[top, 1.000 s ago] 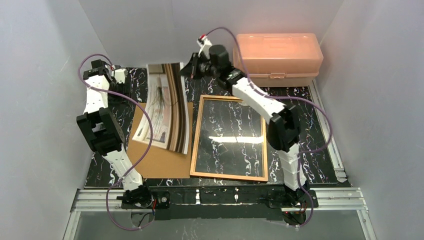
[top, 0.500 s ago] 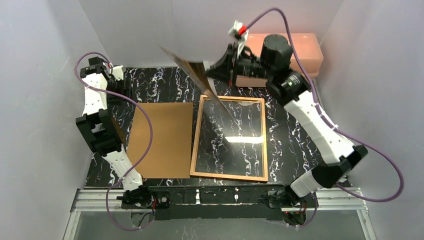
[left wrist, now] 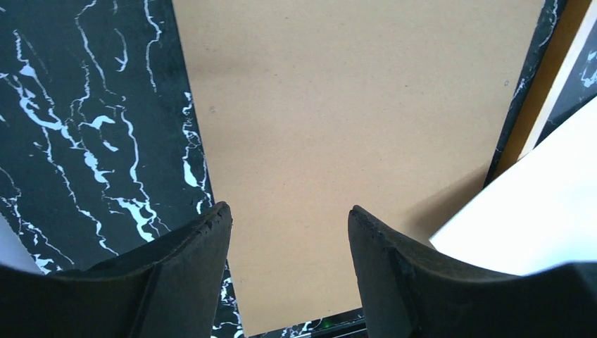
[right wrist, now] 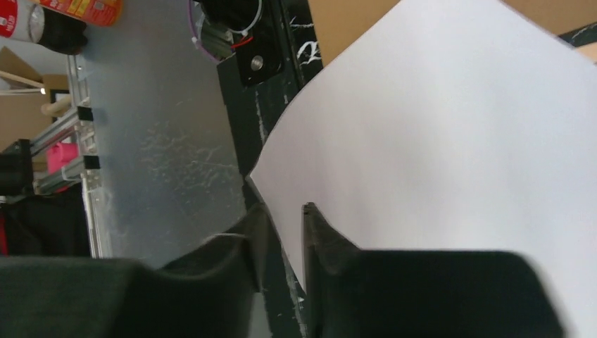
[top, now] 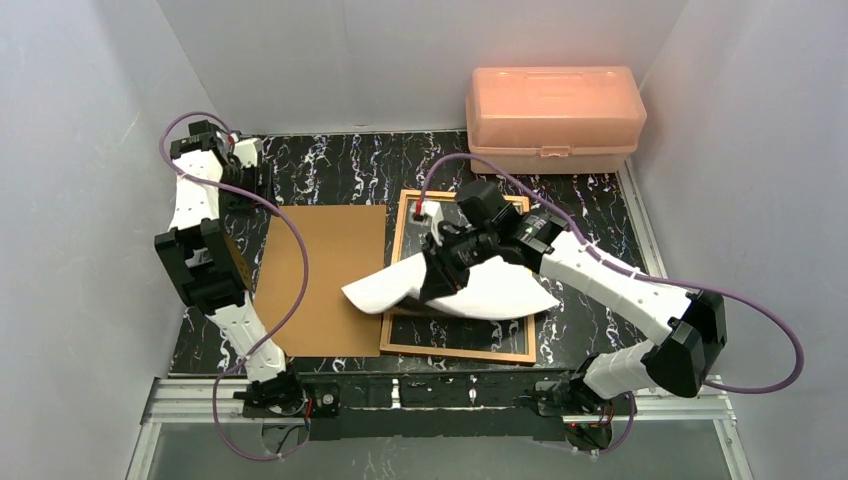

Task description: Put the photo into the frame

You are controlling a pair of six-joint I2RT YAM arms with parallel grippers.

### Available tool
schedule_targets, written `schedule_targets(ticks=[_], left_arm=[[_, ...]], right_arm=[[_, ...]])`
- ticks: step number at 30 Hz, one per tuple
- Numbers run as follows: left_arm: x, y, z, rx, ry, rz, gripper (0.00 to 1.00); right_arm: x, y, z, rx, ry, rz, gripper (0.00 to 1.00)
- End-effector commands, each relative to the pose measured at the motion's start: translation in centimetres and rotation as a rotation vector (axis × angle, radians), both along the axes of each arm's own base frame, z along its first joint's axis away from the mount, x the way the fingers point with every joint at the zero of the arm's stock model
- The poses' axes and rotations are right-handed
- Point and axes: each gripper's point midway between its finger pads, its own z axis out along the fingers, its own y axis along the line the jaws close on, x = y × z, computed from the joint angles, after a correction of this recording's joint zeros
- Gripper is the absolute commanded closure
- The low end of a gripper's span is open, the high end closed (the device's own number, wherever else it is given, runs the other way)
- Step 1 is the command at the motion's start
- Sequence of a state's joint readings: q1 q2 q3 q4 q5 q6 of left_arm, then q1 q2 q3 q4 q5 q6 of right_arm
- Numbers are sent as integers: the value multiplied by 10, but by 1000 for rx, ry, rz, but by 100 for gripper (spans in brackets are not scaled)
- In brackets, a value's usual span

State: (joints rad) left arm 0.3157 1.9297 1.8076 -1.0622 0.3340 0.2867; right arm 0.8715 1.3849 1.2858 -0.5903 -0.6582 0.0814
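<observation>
The photo (top: 495,292) is in the air, white back up, over the middle of the frame (top: 455,352), bowed rather than flat, and not seated inside the rails. Its left corner sticks out past the frame's left rail over the right edge of the board (top: 320,270), raised a little and casting a shadow on it. The right gripper (right wrist: 284,208) reaches in over the frame at the photo's near edge. Its jaws stand a narrow slit apart with the paper's edge in the slit, and whether they pinch it cannot be told. The left gripper (left wrist: 288,211) hangs above the board's far end, fingers spread wide with nothing between them
</observation>
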Motion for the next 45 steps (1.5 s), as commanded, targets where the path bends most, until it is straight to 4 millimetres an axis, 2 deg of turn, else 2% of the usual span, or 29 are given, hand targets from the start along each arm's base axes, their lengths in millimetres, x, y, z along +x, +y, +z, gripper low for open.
schedule_targets(ticks=[1, 3, 6, 7, 8, 10, 12, 16, 19, 22, 26, 32, 39, 42, 45], left_arm=[[-13, -26, 28, -24, -56, -55, 40], [-17, -40, 27, -28, -52, -99, 39], [-27, -68, 23, -38, -44, -199, 39], [-29, -77, 21, -38, -42, -241, 39], [-32, -88, 19, -40, -36, -283, 39], [-34, -104, 14, -46, -27, -348, 39], [-35, -121, 7, -59, -8, -401, 39], [-38, -151, -10, -73, 39, -496, 39], [-41, -167, -25, -101, 88, -532, 39], [-46, -181, -35, -133, 124, -562, 39], [-56, -195, -41, -149, 152, -600, 39], [-72, -201, -52, -149, 194, -643, 41], [-86, -208, -60, -159, 228, -674, 43], [-89, -213, -64, -159, 234, -682, 43], [-89, -215, -66, -161, 242, -679, 43]], right_arm=[[-19, -2, -14, -67, -3, 30, 58], [-27, -6, -27, -117, 16, 26, 53], [-29, -20, -41, -186, 31, -38, 44], [-26, -26, -47, -215, 27, -82, 38], [-19, -33, -52, -256, 20, -157, 32], [2, -51, -68, -349, -2, -367, 29], [19, -72, -80, -413, 49, -631, 16], [40, -105, -97, -381, 157, -931, 3], [51, -144, -117, -414, 260, -1104, 1], [63, -183, -125, -413, 332, -1302, 1], [69, -209, -129, -369, 381, -1458, 1], [58, -232, -160, -410, 506, -1579, 1], [45, -247, -178, -404, 571, -1642, 1], [45, -247, -190, -385, 588, -1632, 1], [51, -236, -202, -303, 629, -1594, 1]])
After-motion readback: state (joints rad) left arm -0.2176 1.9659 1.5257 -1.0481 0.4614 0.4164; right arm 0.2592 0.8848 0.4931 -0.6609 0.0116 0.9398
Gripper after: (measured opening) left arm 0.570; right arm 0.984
